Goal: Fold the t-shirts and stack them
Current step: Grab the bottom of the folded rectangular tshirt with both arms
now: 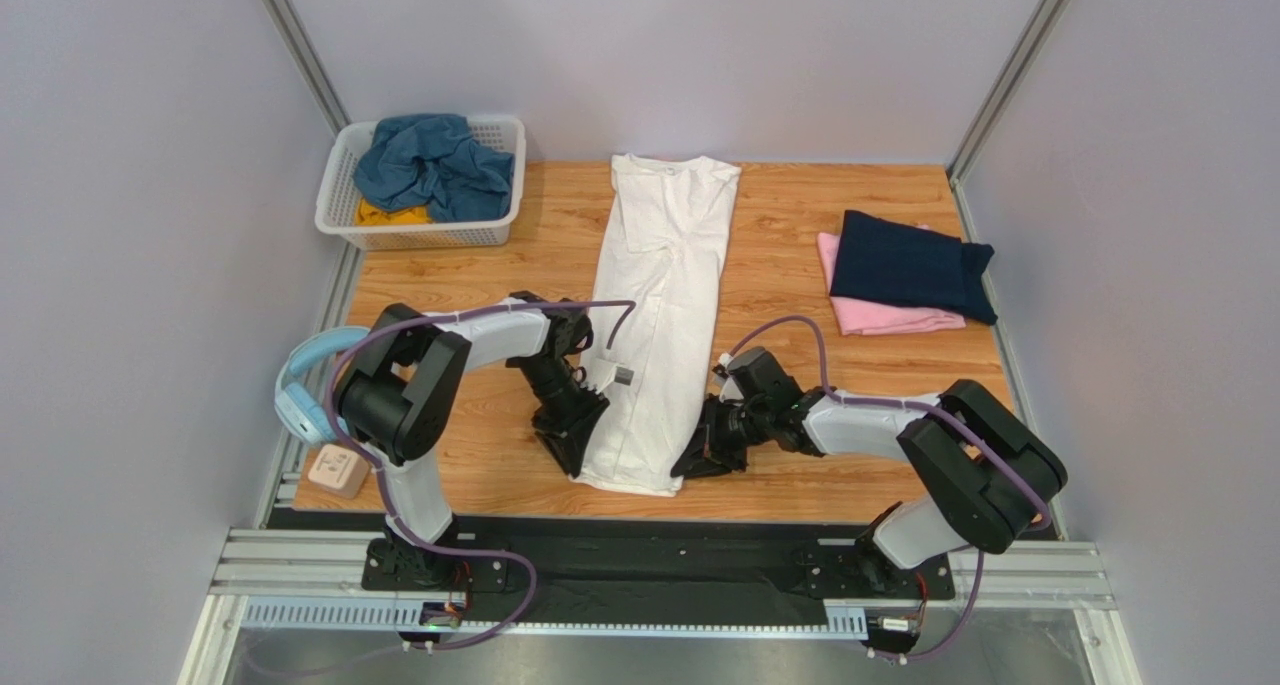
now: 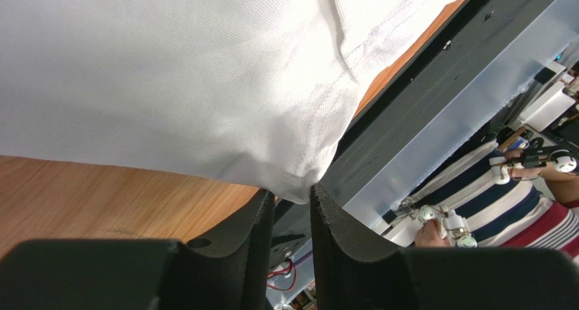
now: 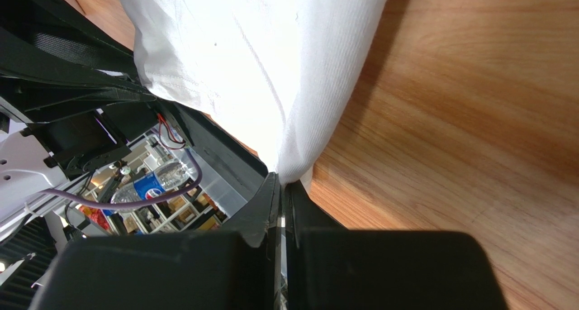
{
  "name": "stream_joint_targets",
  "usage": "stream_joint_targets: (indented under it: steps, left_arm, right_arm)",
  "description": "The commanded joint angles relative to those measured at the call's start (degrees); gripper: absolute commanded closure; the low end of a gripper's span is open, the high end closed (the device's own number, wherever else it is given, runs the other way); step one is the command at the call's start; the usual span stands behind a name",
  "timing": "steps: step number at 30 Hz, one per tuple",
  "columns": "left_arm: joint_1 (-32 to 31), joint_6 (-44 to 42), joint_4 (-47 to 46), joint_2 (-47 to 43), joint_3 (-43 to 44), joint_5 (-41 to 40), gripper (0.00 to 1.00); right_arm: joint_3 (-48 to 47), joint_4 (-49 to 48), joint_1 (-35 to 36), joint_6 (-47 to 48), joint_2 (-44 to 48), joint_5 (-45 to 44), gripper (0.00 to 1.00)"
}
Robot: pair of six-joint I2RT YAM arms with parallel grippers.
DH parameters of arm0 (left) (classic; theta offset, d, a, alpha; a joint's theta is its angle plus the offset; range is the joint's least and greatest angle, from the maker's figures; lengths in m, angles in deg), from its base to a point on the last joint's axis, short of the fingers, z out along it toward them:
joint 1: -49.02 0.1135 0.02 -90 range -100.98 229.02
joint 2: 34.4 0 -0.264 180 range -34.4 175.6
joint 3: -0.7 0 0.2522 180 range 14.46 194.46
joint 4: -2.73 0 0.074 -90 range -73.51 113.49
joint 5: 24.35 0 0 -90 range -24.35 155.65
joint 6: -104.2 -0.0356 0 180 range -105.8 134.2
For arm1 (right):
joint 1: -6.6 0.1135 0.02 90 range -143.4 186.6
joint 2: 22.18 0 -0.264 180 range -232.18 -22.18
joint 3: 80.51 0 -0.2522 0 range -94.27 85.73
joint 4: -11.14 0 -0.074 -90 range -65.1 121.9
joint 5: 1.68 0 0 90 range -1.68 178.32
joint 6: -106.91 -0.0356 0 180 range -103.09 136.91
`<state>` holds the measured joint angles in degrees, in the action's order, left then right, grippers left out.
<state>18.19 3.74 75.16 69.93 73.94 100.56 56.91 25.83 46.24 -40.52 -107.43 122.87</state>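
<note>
- Your left gripper (image 2: 292, 200) is pinching the near left corner of the white t-shirt (image 1: 661, 310), its jaws standing narrowly apart around the bunched cloth.
- Your right gripper (image 3: 282, 182) is clamping tight on the near right corner.
- The white t-shirt is lying lengthwise as a long strip down the middle of the desk (image 1: 812, 220).
- The navy t-shirt (image 1: 909, 265) is sitting folded on the pink t-shirt (image 1: 887, 319), far right.

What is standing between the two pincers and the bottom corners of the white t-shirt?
Nothing visible. The left pincer has the near-left corner of the white t-shirt between its fingers, and the right pincer is shut on the near-right corner.
</note>
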Motion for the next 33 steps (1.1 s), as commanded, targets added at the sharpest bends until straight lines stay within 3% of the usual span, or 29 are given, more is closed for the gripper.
stream_joint_targets:
  steps: [1, 3, 5, 6, 22, 27, 33]
  left_arm:
    - [0.1, -0.9, 0.5, -1.1, 1.4, 1.4, 0.73]
    - [0.2, -1.6, 0.8, -1.2, 1.6, 1.7, 0.78]
    - [0.2, -2.2, 2.1, -1.6, 2.4, 2.2, 0.97]
    - [0.4, -2.6, 2.6, -1.8, 2.7, 3.1, 1.0]
    - [0.9, -14.6, 15.8, -3.5, 9.3, 8.6, 1.0]
    - [-0.1, -21.5, 23.1, -4.5, 12.1, 4.4, 0.99]
    - [-0.1, -23.4, 24.6, -6.6, 9.0, 0.9, 0.99]
  right_arm:
    - [0.7, -2.4, 0.3, -0.1, -0.2, 0.5, 1.0]
    - [0.9, -2.2, 0.3, -0.1, 0.3, 0.7, 1.0]
    - [1.0, -1.7, 0.3, 0.1, 0.7, 0.9, 1.0]
    - [0.9, -1.2, 0.3, 0.2, 1.3, 0.9, 1.0]
    - [-0.5, 9.0, 0.3, 2.0, 10.5, 1.5, 1.0]
    - [-1.5, 14.6, 0.3, 2.6, 16.0, 1.6, 1.0]
    - [-2.9, 19.0, 0.3, 3.2, 19.3, 1.9, 1.0]
